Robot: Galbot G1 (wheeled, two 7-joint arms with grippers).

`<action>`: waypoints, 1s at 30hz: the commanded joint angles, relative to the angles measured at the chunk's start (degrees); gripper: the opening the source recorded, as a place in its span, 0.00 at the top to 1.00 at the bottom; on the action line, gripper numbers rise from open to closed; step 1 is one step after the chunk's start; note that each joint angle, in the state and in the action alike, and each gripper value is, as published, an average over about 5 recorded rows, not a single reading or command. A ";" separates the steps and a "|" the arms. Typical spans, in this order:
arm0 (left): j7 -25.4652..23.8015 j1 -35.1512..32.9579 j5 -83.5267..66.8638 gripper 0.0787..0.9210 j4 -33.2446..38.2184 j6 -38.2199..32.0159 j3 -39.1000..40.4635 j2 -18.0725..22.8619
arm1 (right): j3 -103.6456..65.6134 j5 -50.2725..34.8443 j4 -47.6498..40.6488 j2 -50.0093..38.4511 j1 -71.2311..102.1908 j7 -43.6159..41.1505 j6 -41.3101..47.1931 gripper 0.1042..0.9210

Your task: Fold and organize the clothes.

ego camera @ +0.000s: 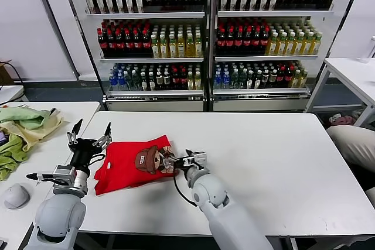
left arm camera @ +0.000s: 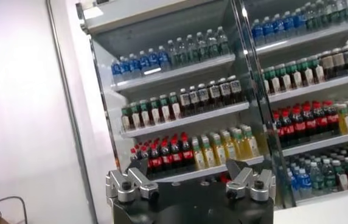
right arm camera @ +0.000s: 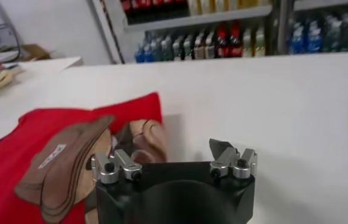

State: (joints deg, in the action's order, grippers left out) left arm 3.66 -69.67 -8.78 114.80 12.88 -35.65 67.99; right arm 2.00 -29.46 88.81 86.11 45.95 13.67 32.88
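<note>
The right gripper (ego camera: 186, 160), fingers spread wide and empty, sits at the edge of a red T-shirt (ego camera: 126, 168) lying bear-print up on the white desk (ego camera: 263, 162). The left gripper (ego camera: 89, 134), also wide, hovers above its far side. Folding looks under way; next, a fresh grasp on a hem.

The setting resembles a retail shop mock-up inside a test room. 2 glass-fronted display coolers (ego camera: 208, 39) stand side by side against the rear wall, each with at least 4 shelves stocked with rows of bottled drinks (ego camera: 152, 36) grouped by colour: dark cola-type, yellow, green and blue-labelled. Plain white tables (ego camera: 281, 150) occupy the foreground, with further white tables at both sides. The walls are bare and white, and the floor is dark.
</note>
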 commanded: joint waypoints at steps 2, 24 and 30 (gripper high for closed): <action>-1.54 -1.12 2.03 0.12 -0.45 -1.85 -1.99 -0.74 | 2.52 -2.43 -8.70 3.29 -4.28 -3.78 0.39 0.15; -2.56 -0.91 8.45 0.12 -3.77 -10.71 -1.50 -1.66 | -5.07 -2.56 15.57 -10.70 0.95 -0.88 0.35 0.89; -1.42 0.10 11.15 0.12 -4.77 -14.52 0.53 -0.62 | -15.92 -4.96 29.56 -24.93 17.18 -1.82 0.55 0.93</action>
State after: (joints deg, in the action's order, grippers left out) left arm 1.46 -70.45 -2.56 111.53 4.55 -36.64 66.75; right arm -1.22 -32.47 95.95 80.18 46.25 12.18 33.32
